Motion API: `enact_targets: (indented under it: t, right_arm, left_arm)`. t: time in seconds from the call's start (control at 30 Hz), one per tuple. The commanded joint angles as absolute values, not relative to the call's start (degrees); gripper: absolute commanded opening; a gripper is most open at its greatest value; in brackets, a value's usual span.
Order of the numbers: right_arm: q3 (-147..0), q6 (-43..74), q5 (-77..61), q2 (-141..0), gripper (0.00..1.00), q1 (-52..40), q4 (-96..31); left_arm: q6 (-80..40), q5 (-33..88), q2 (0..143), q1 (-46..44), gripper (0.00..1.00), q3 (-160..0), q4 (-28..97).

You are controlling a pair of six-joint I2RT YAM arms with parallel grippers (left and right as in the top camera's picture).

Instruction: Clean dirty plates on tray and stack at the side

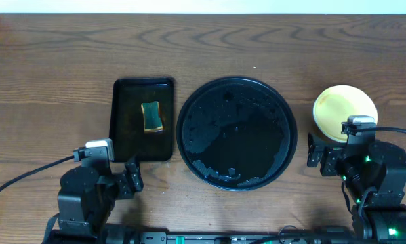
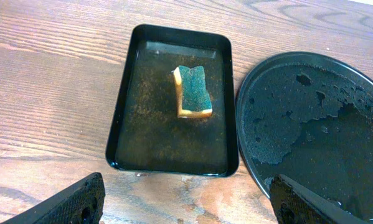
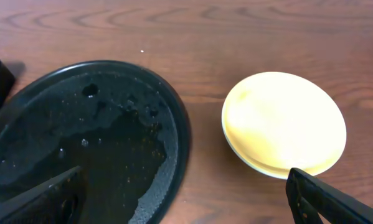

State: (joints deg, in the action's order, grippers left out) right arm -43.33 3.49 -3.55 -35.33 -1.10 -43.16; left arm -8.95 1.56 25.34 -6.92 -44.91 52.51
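Plates (image 3: 284, 123) sit in a stack on the bare worktop (image 1: 53, 68), just ahead of the right tool (image 1: 328, 157) and slightly to its right. The yellow one is on top and a paler rim shows under its near edge; how many lie beneath cannot be told. The right tool's fingers are spread wide with nothing between them, a little short of the stack. Ahead and to its left lies the round tray (image 1: 236, 132), close beside the plates but apart from them, its glossy floor covered with water film and droplets. The left tool (image 2: 186, 205) is likewise wide open and holds nothing. Straight ahead of it is the small tray (image 2: 149, 137), wet inside, with a green-topped sponge (image 2: 193, 92) lying near its middle.
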Motion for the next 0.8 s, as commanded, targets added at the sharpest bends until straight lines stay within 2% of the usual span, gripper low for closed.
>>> enact_targets:
  t: [0.0, 0.77]
  right_arm:
    - [-42.7, 4.4, -2.6, -35.2, 0.99, -1.5, -43.8]
    - [-42.2, 3.1, -1.6, -32.7, 0.99, -1.5, -53.8]
  left_arm:
    - [-8.2, 2.1, 25.3, -7.1, 0.85, -44.6, 52.9]
    - [-8.2, 2.1, 25.2, -7.1, 0.85, -44.6, 53.1]
